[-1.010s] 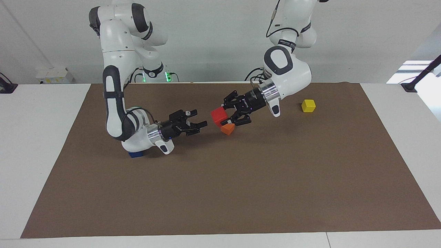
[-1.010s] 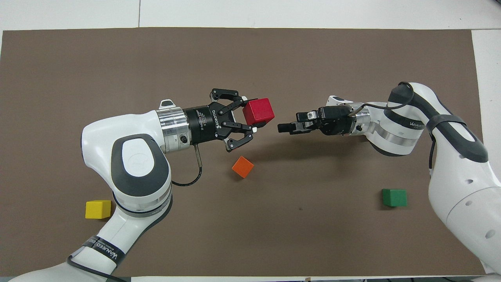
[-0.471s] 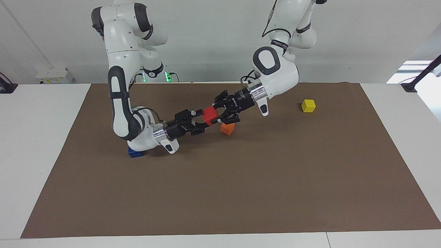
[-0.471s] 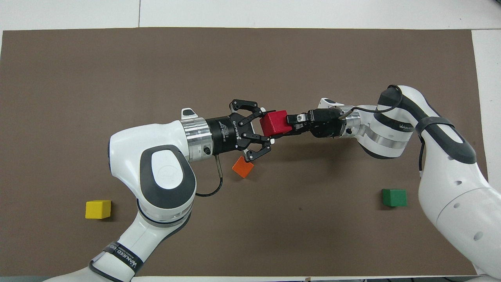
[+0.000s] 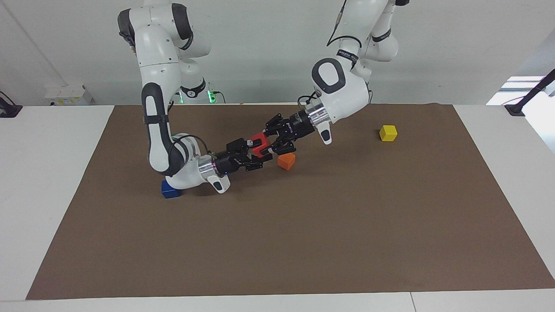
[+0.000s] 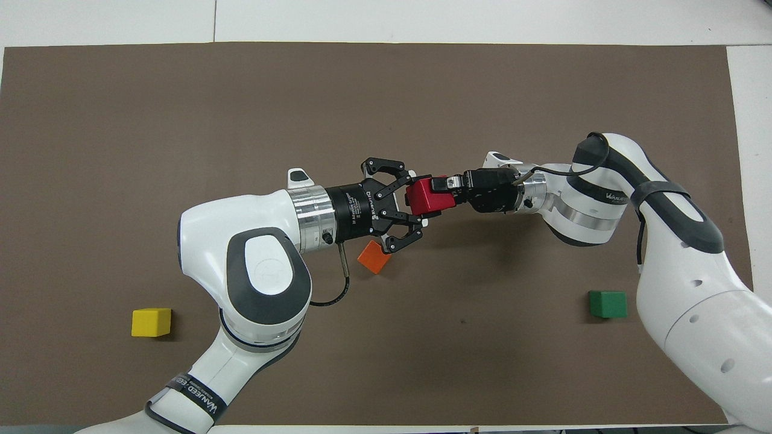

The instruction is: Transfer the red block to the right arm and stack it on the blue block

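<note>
The red block (image 5: 259,142) hangs in the air over the middle of the brown mat, above the orange cube; it also shows in the overhead view (image 6: 429,199). My left gripper (image 5: 272,145) (image 6: 415,199) is shut on it from the left arm's end. My right gripper (image 5: 255,152) (image 6: 442,189) has come in from the right arm's end, and its open fingers lie on either side of the same block. The blue block (image 5: 170,190) sits on the mat under the right arm's wrist. It is hidden in the overhead view.
An orange cube (image 5: 286,161) (image 6: 374,257) lies on the mat just below the two grippers. A yellow cube (image 5: 388,133) (image 6: 151,322) lies toward the left arm's end. A green cube (image 6: 608,304) lies near the right arm's base.
Both grippers moved toward each other. The gap between the right gripper and the red block has closed, and the right fingers now reach around the block held by the left gripper.
</note>
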You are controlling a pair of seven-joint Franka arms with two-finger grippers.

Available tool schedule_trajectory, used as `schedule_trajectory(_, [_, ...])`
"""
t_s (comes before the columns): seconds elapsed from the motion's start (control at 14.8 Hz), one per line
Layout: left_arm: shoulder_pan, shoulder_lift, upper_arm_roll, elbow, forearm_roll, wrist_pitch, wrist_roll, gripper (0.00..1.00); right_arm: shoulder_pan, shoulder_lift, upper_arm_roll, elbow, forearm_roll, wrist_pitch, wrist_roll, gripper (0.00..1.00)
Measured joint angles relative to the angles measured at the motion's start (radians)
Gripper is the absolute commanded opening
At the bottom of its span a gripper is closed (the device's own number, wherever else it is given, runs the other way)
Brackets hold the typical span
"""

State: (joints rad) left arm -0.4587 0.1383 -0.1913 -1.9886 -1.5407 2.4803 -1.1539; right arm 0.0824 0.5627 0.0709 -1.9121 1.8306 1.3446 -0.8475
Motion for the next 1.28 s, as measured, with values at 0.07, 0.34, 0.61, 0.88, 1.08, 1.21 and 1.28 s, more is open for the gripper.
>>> schedule_trajectory(0.07, [0.003, 0.001, 0.0, 0.0, 0.0, -0.013, 0.013, 0.0, 0.0, 0.0, 0.0, 0.0, 0.0, 0.0, 0.0, 0.98])
schedule_trajectory(0.34, [0.01, 0.004, 0.007, -0.002, 0.001, -0.025, 0.03, 0.0, -0.001, -0.001, -0.001, 0.001, 0.004, 0.0, 0.0, 0.27])
schedule_trajectory(0.61, [0.017, 0.008, 0.011, -0.005, -0.001, -0.037, 0.033, 0.0, -0.005, -0.005, -0.002, 0.001, 0.011, 0.0, -0.001, 0.0])
schedule_trajectory(0.88, [0.018, 0.008, 0.011, -0.005, -0.001, -0.039, 0.033, 0.0, -0.005, -0.005, -0.002, 0.001, 0.011, 0.001, -0.001, 0.0])
schedule_trajectory(1.08, [0.018, 0.009, 0.011, -0.005, -0.001, -0.039, 0.033, 0.06, -0.005, -0.006, -0.002, 0.0, 0.011, 0.001, -0.001, 0.0])
schedule_trajectory(1.21, [0.018, 0.009, 0.011, -0.005, -0.001, -0.039, 0.033, 1.0, -0.005, -0.007, -0.001, 0.0, 0.011, 0.003, 0.0, 0.0])
schedule_trajectory(1.28, [0.019, 0.008, 0.011, -0.004, -0.001, -0.04, 0.033, 1.0, -0.005, -0.009, -0.001, -0.001, 0.011, 0.005, 0.001, 0.0])
